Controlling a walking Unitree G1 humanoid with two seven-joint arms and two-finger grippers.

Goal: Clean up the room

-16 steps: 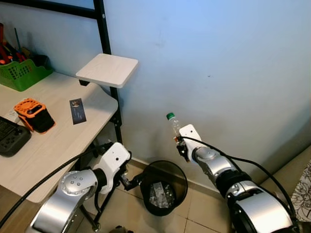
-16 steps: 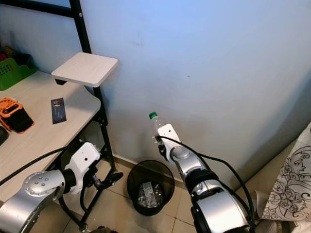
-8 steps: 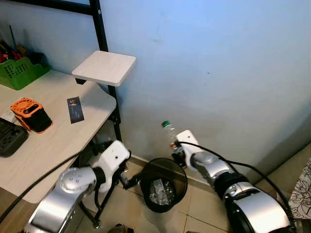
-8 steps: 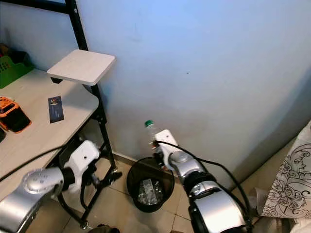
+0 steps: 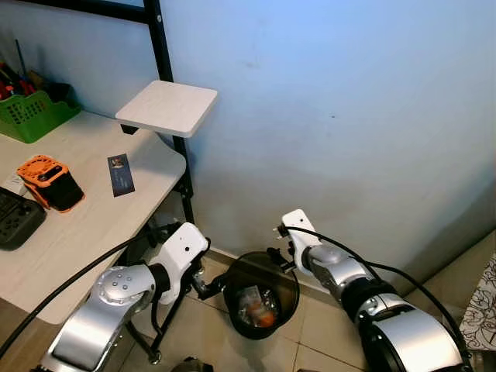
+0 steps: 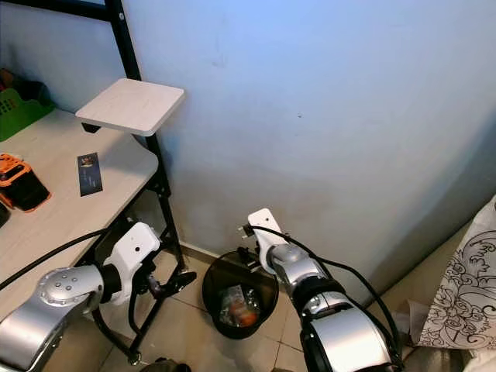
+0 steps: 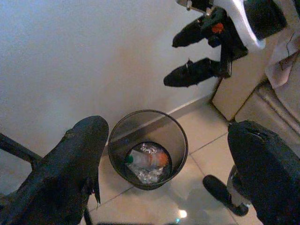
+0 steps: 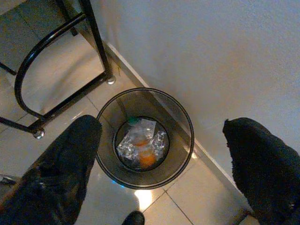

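left arm: the silver left arm reaches low in front of the desk, its left gripper (image 5: 208, 288) sits just beside the bin's rim, black fingers (image 7: 70, 164) spread wide apart with nothing between them

right arm: right gripper (image 5: 277, 257) hangs right over the far edge of the bin, fingers (image 8: 61, 164) parted and empty too

bin: round black mesh wastebasket (image 5: 291, 298) on the beige tiled floor (image 5: 325, 341), tucked near the wall next to the desk's black metal frame (image 8: 56, 101)

bottle: the clear plastic bottle with the green cap (image 8: 140, 133) is lying down at the bottom of the bin, on top of crinkly clear wrappers, with something orange (image 8: 147, 159) touching it

desk: pale wooden desk top (image 5: 85, 232) off to the robot's left, holding an orange and black boxy device (image 5: 53, 182), a dark card (image 5: 121, 174), a black controller-looking gadget (image 5: 15, 219) at the edge, and a green plastic basket (image 5: 35, 116) full of tools further back

shelf: small square pale wood shelf (image 5: 167, 108) sticking out from the black upright post (image 5: 159, 39)

wall: plain light blue wall (image 5: 349, 101) behind everything
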